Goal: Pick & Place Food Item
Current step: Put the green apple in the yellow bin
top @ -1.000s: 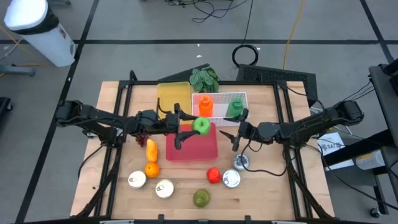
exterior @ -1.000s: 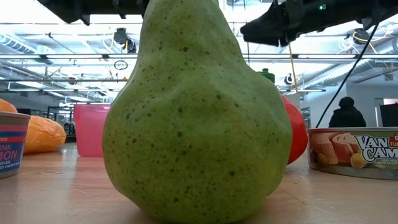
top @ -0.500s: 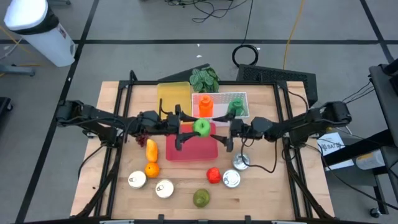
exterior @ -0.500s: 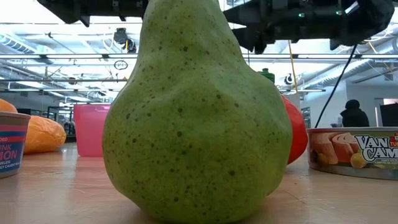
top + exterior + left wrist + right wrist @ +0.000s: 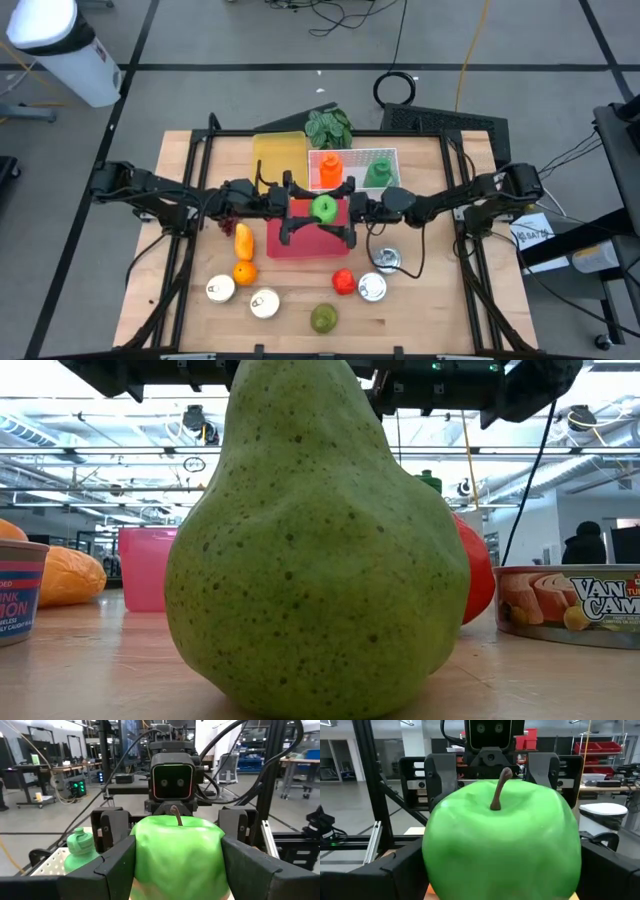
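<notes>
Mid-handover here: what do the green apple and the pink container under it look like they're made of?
Green apple: likely moulded plastic, a toy; uniform bright green, soft sheen, thick brown stem. Pink container: seemingly plastic, solid matte pink; in the low view it looks slightly translucent.

Both arms are stretched level toward the middle of the desk from opposite sides, wrists in line, so that the two claws are brought face to face. The left claw point(image 5: 310, 208) is seen closed on a green apple point(image 5: 324, 207), one finger pressed to each flank of the fruit. The right claw point(image 5: 338, 210) is set around the same apple from the other side, its fingers point(image 5: 400, 870) spread wide and standing clear of it.
</notes>
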